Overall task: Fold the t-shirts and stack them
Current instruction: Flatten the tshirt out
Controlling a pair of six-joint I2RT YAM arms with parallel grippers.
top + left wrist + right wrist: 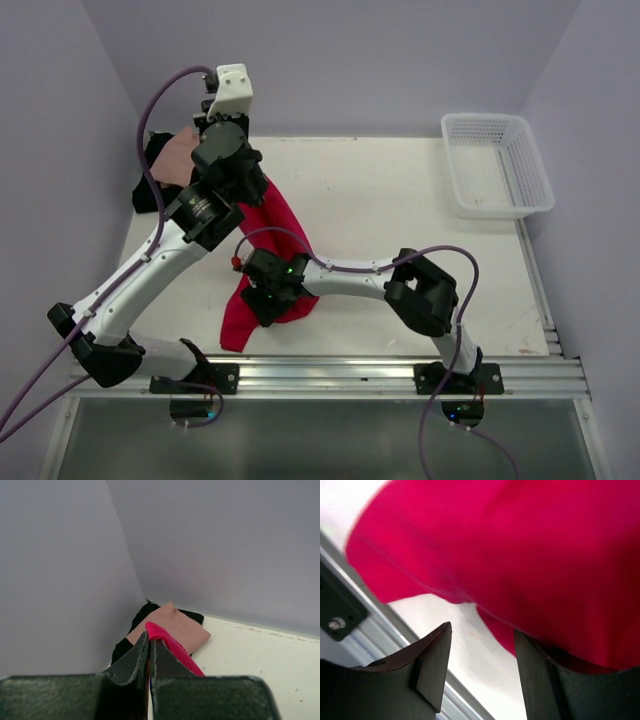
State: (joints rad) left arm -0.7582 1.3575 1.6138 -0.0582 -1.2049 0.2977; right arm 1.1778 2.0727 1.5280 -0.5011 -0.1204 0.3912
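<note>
The red t-shirt (278, 228) hangs in a long strip from my raised left gripper (222, 135) down to the table near the front edge. In the left wrist view that gripper (150, 637) is shut on a fold of the red t-shirt (172, 647). Low over the shirt's lower end sits my right gripper (262, 300). The right wrist view shows this gripper (482, 630) with its jaws apart and bare table between them. There the red t-shirt (520, 545) drapes above and over the right finger. The salmon-pink t-shirt (178, 155) (175, 625) lies folded on the black t-shirt (150, 190) (122, 647) in the back left corner.
A white lattice basket (497, 165) stands at the back right of the table (400, 200). Walls close in the left and back sides. A metal rail (330, 375) runs along the front edge, close under the right gripper.
</note>
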